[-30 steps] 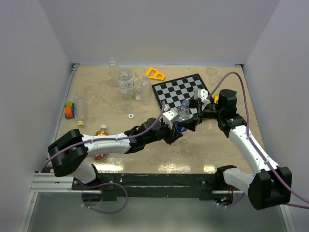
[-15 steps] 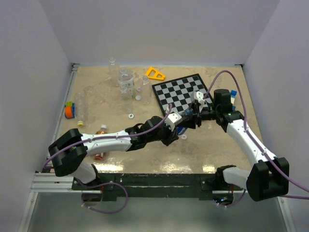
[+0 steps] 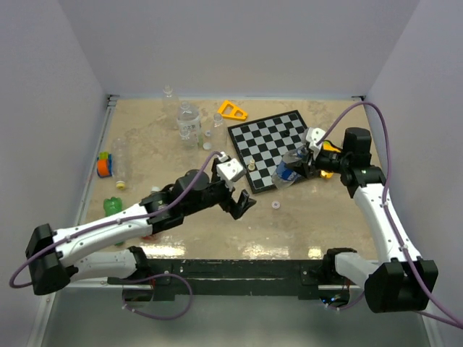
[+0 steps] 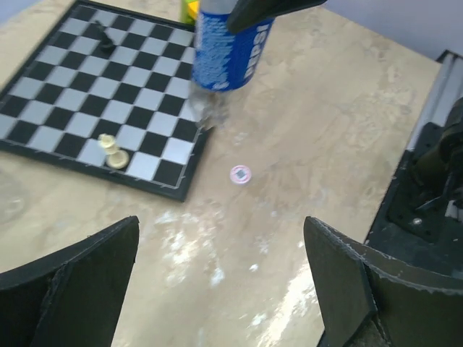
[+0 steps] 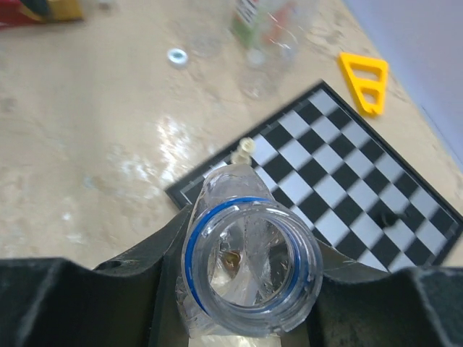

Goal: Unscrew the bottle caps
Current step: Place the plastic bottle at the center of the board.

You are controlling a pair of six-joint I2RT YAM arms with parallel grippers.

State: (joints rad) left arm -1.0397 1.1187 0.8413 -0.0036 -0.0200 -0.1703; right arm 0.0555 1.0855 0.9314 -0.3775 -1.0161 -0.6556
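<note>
Pinching a clear plastic bottle with a blue label [image 3: 287, 174] just under its neck, the right pincer [image 3: 296, 166] holds it tilted over the near right corner of the black-and-white chessboard [image 3: 268, 141]. The right wrist view looks straight into the bottle's mouth, which is uncapped and has a blue ring around its rim. In the left wrist view the bottle's base hangs over the chessboard's near edge; I cannot tell whether it touches.

A small round pale plastic cap [image 3: 275, 205] lies flat on the table [image 3: 318, 217], just off the chessboard's near edge and below the bottle.

The left pincer [image 3: 241, 204] hovers over bare table on the near side of the chessboard, left of the cap. Its 2 fingers are spread wide with nothing between them.

On the chessboard, 1 cream chess pawn [image 3: 251, 166] stands by the near left edge, and 1 black chess piece [image 4: 106, 36] stands farther in. An orange plastic triangle [image 3: 232, 110] lies just beyond the chessboard's far left corner. Several clear label-less bottles [image 3: 188, 119] stand to the left of that corner. A small white ring [image 3: 196, 173] lies left of the chessboard. A green plastic bottle [image 3: 112, 207] sits well to the left of the chessboard, near the table's left edge.
</note>
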